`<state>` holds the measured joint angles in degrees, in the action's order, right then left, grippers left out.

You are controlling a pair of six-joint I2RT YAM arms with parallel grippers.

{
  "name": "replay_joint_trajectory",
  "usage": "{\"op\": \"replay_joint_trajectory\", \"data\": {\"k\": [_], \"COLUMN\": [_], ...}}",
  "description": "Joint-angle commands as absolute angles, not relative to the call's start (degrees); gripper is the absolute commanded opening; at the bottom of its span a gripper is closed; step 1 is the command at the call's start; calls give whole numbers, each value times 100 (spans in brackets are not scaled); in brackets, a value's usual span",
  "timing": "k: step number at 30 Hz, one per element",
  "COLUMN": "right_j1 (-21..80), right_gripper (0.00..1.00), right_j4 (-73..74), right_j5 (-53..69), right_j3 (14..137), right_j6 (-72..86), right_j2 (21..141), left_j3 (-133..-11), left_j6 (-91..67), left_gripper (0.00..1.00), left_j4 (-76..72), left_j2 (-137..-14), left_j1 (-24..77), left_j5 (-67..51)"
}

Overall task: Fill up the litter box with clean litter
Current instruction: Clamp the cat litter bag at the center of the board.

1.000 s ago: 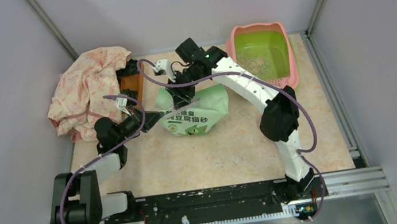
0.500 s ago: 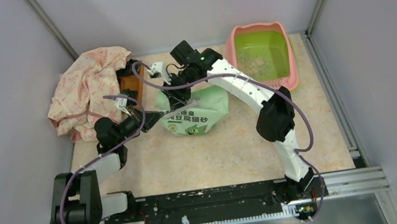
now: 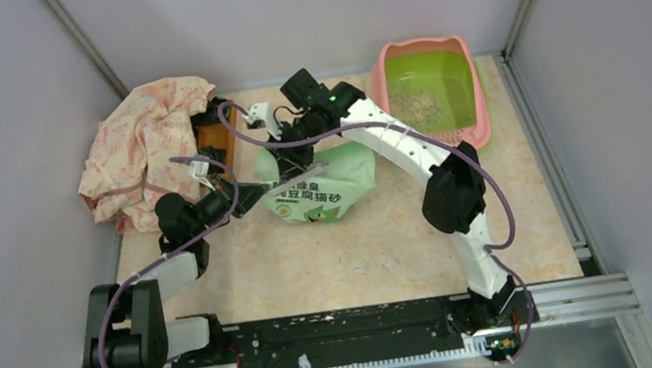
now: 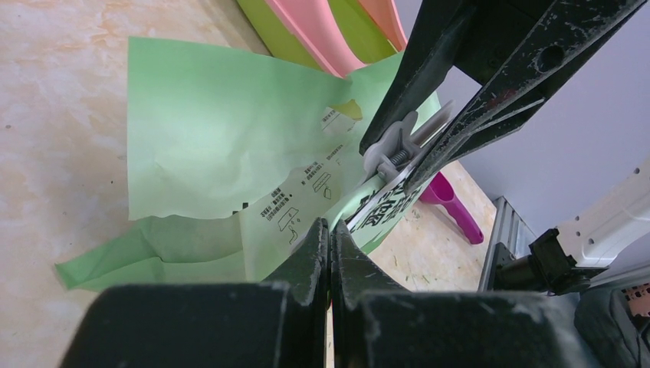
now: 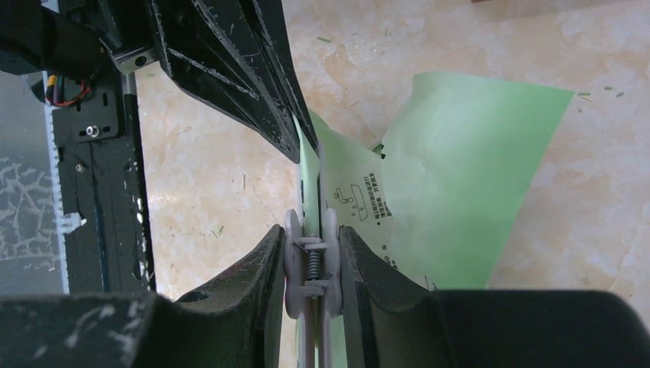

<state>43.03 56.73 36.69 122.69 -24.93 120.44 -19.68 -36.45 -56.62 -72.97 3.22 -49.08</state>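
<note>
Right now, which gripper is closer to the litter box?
Right. The right gripper squeezes the clip on the bag, left of the litter box. The left gripper pinches the bag's edge, farther left still.

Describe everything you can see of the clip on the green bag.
The clip is long and looks like pale grey-white plastic: two flat arms joined by a bare metal coil spring. It sits astride the edge of the bag, with the green sheet running between its arms. The right pincer presses on it from both sides. The left pincer is shut on the bag nearby, right at the end of the clip.
</note>
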Motion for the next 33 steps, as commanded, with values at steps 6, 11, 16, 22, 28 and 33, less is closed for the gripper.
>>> {"op": "replay_joint_trajectory", "data": {"k": [6,11,16,22,28,33], "right_j1": [4349,4343,4359,4355,4392,4548], "right_gripper": [0,0,28,43,40,43], "right_j4": [4444,4020,4303,5651,6755,7208], "right_j5": [3596,3585,3534,3496,3497,3395], "right_j3": [11140,10679,10754,12327,13871,14409], "right_j6": [-2053,-1798,-2024,-2574,-3030,-3180], "right_j2": [11205,10961,10950,11640,12316,12655], "left_j3": [-2004,-2034,-2065,-2074,-2083,-2104], "left_j6": [-3753,-3755,-3785,-3799,-3863,-3887], "left_gripper": [0,0,0,0,0,0], "left_j4": [-6275,-6275,-6280,-6317,-6375,-6357], "left_j2": [-7126,-7154,-7188,-7222,-7319,-7323], "left_j1": [325,318,325,322,333,334], "left_j5": [-4977,-4975,-5014,-5055,-5121,-5177]}}
